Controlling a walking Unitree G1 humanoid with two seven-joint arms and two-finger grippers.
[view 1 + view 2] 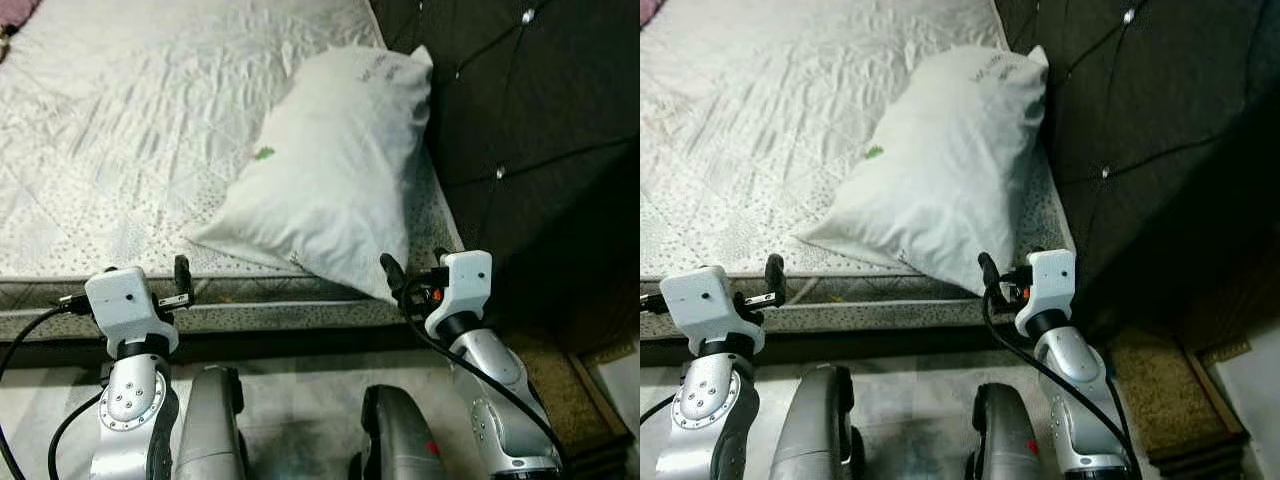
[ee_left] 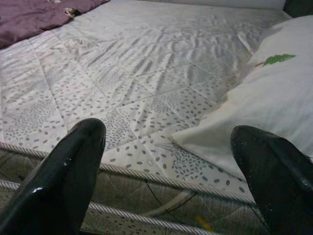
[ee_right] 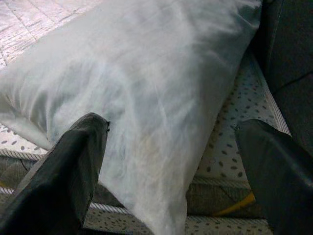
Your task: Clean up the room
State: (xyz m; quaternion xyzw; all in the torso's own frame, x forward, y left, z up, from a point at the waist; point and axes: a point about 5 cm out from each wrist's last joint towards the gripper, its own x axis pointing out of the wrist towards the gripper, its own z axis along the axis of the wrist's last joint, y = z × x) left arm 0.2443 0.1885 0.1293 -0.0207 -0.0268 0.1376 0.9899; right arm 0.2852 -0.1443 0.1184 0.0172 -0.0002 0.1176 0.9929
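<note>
A white pillow with a small green mark lies on the bare quilted mattress, at the right end by the dark tufted headboard. One corner of it hangs over the mattress's near edge. My right gripper is open at that corner, its fingers on either side of the pillow's lower end and level with the mattress edge. My left gripper is also open with nothing in it. It hovers at the mattress's near edge, left of the pillow.
A purple blanket lies at the far left corner of the mattress. The bed's side runs across just ahead of my legs. A brown rug covers the floor at the right, below the headboard.
</note>
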